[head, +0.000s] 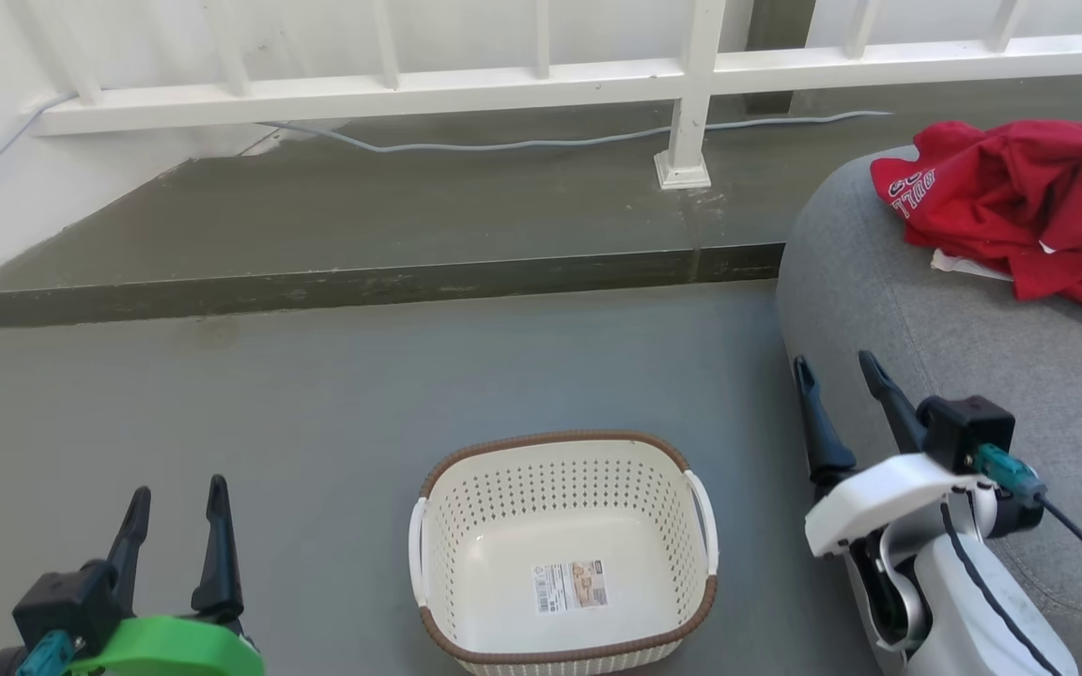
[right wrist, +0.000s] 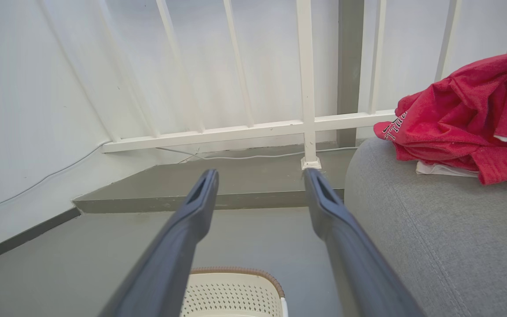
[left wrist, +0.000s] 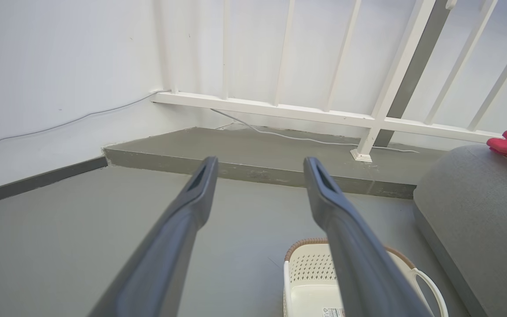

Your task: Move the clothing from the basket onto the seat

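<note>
The task looked done: the red jersey clothing [head: 1020, 202] lay crumpled on the grey seat [head: 954, 376], the basket [head: 560, 439] stood empty on the floor [head: 269, 394], and the left claw [head: 178, 488] and right claw [head: 832, 360] hung spread wide, holding nothing.

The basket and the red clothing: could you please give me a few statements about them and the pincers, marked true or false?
1. The clothing lies on the seat. True.
2. The basket holds a garment. False: inside it is just a label sticker.
3. The left pincer is open and holds nothing. True.
4. The right pincer grips the clothing. False: it is open and apart from the clothing.
</note>
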`<state>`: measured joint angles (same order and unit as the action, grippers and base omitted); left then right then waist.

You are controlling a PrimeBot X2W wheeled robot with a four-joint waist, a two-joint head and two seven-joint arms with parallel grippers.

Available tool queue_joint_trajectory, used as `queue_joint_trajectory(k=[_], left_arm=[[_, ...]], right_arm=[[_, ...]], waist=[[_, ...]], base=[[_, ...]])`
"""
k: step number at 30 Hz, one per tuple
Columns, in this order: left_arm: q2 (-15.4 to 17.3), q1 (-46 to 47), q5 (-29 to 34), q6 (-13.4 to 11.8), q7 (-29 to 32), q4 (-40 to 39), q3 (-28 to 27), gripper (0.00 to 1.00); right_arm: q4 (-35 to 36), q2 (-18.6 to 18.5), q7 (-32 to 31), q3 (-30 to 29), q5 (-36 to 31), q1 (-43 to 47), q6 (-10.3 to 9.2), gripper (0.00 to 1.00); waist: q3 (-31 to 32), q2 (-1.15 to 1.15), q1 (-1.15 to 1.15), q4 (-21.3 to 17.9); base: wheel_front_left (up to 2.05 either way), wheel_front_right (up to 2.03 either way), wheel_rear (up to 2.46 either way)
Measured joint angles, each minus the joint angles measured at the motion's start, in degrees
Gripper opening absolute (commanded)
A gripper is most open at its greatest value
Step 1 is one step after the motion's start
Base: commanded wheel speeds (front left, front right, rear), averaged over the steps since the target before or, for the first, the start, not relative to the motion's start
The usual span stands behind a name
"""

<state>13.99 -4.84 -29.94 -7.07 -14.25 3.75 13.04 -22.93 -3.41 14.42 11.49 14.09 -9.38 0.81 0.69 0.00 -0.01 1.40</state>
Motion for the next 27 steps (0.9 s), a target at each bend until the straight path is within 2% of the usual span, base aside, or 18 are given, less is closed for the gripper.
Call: queue_joint_trajectory(k=[5, 27], left_arm=[[-0.54, -2.27, 0.42, -0.01, 0.00, -1.85, -1.41, 1.00], [-1.45, -6.20, 4.03, -0.01, -0.01, -5.93, -1.79, 1.00]], right_arm=[[2.03, 0.08, 0.00, 0.05, 0.09, 2.34, -0.93, 1.00], [7.08, 0.23, 0.00, 1.30, 0.56, 6.45, -2.52, 1.00]], waist=[[0.27, 0.00, 0.00, -0.20], [0.86, 0.00, 0.00, -1.41]], base=[[0.00, 0.00, 0.00], [0.00, 0.00, 0.00]])
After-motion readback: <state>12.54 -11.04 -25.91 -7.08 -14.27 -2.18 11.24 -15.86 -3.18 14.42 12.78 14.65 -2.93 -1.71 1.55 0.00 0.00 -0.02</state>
